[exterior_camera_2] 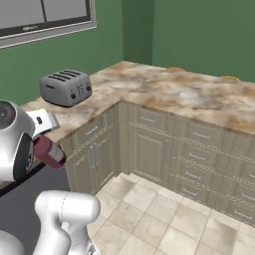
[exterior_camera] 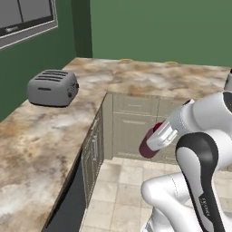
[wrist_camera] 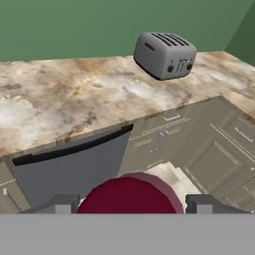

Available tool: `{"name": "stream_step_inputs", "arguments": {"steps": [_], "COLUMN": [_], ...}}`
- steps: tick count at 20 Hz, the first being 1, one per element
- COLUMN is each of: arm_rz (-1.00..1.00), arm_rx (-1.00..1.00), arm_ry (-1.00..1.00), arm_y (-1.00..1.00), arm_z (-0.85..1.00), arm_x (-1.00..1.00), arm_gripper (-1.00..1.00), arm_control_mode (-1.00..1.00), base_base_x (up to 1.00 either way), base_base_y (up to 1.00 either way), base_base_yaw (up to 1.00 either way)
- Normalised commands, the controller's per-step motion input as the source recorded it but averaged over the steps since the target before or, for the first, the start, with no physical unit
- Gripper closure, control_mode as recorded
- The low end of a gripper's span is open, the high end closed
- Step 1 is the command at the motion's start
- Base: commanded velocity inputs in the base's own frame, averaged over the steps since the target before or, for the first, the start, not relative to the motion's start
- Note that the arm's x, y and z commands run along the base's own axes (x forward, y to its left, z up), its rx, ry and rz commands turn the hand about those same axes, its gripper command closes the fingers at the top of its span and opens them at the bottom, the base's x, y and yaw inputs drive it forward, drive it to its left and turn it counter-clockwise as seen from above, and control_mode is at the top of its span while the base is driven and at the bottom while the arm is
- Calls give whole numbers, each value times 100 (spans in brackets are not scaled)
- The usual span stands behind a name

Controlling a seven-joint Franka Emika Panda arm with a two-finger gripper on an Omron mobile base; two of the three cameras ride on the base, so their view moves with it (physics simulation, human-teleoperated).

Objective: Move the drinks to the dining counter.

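Clamped between the gripper fingers, the dark red bottle hangs off the marbled dining counter. Its round, smooth body sits well short of the ribbed grey toaster.

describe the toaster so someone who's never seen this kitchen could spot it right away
Start from the marbled beige-and-brown L-shaped counter against the green walls. On its left run, near the wall below the window, sits the toaster. It is a boxy grey metal appliance with dark slots on top and small knobs on its end face, the lone appliance standing on that stone surface.
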Motion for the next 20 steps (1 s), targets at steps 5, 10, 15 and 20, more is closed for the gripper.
{"name": "stream_step_inputs", "arguments": {"steps": [5, 10, 15, 20], "arm_rz": [0, 0, 0, 0], "arm_rx": [0, 0, 0, 0], "arm_ry": [0, 0, 0, 0], "arm_y": [0, 0, 0, 0], "arm_z": [0, 0, 0, 0], "arm_x": [0, 0, 0, 0], "arm_gripper": [100, 100, 100, 100], "arm_control_mode": [100, 100, 100, 100], "base_base_x": [2, 23, 44, 58], "base_base_y": [-49, -24, -10, -10], "base_base_yaw": [-23, -20, -20, -21]}}
